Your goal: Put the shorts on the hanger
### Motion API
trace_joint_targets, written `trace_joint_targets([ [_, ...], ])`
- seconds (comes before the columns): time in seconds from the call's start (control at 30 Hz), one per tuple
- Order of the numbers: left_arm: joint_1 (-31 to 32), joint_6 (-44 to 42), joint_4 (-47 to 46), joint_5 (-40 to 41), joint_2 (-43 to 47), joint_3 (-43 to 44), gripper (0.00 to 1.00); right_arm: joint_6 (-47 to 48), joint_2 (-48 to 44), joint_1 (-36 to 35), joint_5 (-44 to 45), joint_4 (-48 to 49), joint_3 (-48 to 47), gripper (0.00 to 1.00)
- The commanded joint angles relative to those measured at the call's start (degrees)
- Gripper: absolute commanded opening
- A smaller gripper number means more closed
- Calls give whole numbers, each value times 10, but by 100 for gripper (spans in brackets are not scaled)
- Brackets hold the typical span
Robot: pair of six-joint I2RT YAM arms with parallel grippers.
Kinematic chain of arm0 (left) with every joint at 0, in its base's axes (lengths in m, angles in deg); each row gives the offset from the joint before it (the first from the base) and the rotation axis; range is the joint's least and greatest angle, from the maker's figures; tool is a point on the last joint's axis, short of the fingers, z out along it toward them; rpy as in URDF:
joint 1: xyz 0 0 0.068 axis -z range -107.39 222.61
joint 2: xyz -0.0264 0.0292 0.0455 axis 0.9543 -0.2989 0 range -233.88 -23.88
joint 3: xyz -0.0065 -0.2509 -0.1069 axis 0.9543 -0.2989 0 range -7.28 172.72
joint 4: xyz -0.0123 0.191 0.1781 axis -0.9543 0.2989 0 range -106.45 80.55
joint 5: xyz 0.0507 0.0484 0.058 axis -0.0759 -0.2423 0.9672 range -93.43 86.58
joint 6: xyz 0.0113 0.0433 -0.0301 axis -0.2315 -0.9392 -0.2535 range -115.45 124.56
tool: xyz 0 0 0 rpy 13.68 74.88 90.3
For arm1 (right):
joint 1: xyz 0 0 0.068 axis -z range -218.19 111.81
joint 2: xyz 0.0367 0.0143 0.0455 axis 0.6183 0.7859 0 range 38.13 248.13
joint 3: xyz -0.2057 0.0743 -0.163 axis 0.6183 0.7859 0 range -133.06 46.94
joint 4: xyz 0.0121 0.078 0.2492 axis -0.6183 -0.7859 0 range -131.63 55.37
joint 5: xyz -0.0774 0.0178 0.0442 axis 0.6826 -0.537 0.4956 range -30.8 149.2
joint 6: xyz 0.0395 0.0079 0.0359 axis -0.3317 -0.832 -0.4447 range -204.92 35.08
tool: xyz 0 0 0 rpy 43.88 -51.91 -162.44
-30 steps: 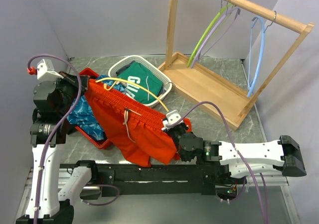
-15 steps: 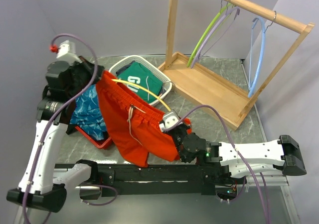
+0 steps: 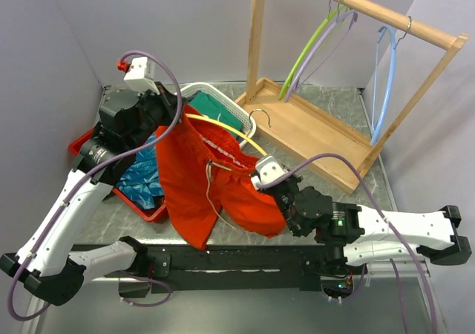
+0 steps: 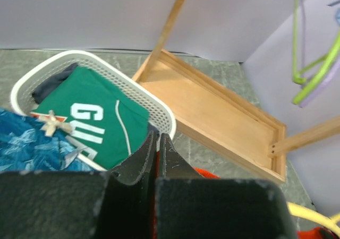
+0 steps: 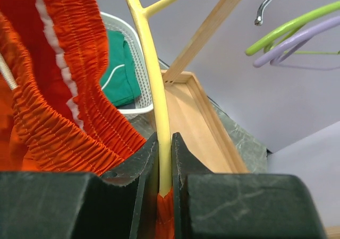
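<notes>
Hanger (image 3: 230,130): left end hidden behind shorts (image 3: 193,193).
Left gripper (image 3: 175,117): tips of jaws in plain view.
Red bin (image 3: 151,214): largely covered by arm.

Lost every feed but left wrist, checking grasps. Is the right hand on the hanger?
Observer: Yes. In the right wrist view the right hand is shut on one arm of the hanger.
Operator: Where are the shorts?
Observer: In the top view the shorts hang between both hands. The left hand holds one waistband end high.
Operator: Waistband over the hanger?
Observer: Cannot tell. In the right wrist view the waistband runs beside the hanger arm, and orange cloth shows between the fingers under it.
Operator: Hook near the rail?
Observer: No. The hook sits low by the basket, well below the rail.
</notes>
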Motion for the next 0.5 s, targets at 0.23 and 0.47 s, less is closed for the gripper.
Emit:
trace_joint_targets([
  [0.23, 86, -8, 24, -133, -11, 77, 9, -75, -65, 20, -131, -77, -87, 0],
  [0.47, 92, -50, 47, -96, 46, 91, 68, -110, -138, 22, -182, -154, -114, 0],
])
